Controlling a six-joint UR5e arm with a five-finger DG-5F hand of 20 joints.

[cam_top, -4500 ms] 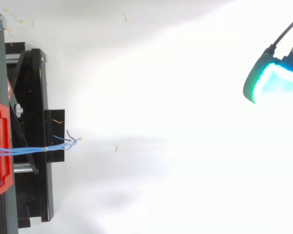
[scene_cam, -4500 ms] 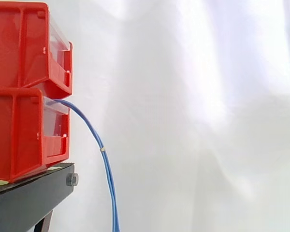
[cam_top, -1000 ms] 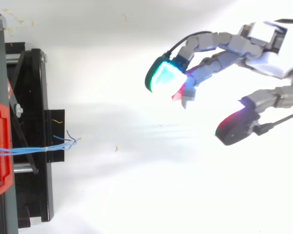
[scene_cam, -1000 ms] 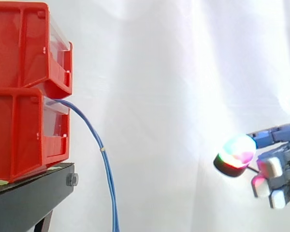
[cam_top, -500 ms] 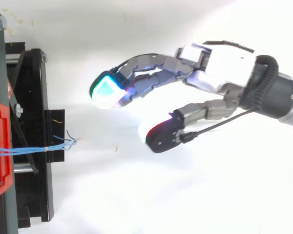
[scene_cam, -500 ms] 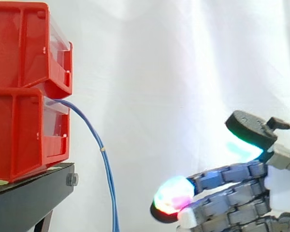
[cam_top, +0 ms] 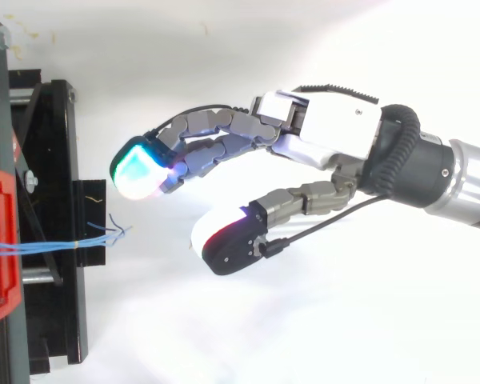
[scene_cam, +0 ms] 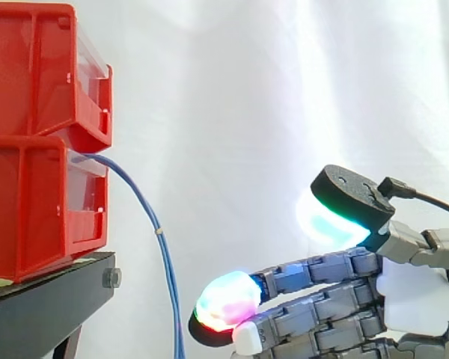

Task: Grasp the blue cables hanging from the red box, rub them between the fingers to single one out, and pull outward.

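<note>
**Side view:** hand is farther left than half a second ago. Fingers stretched toward blue cables, thumb raised well apart; spread wide, nothing held. Lead fingertip near cables, not touching. Cables hang from lower red bin, past black stand. White curtain behind.

**Top view:** hand has advanced toward stand. Loose cable ends lie just ahead of finger-thumb gap, not yet inside. Approach looks nearly done; grasp not yet made. White surface below.

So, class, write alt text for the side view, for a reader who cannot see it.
An open robot hand reaches in from the right, fingers outstretched, just short of blue cables hanging from the lower of two stacked red bins.
</note>
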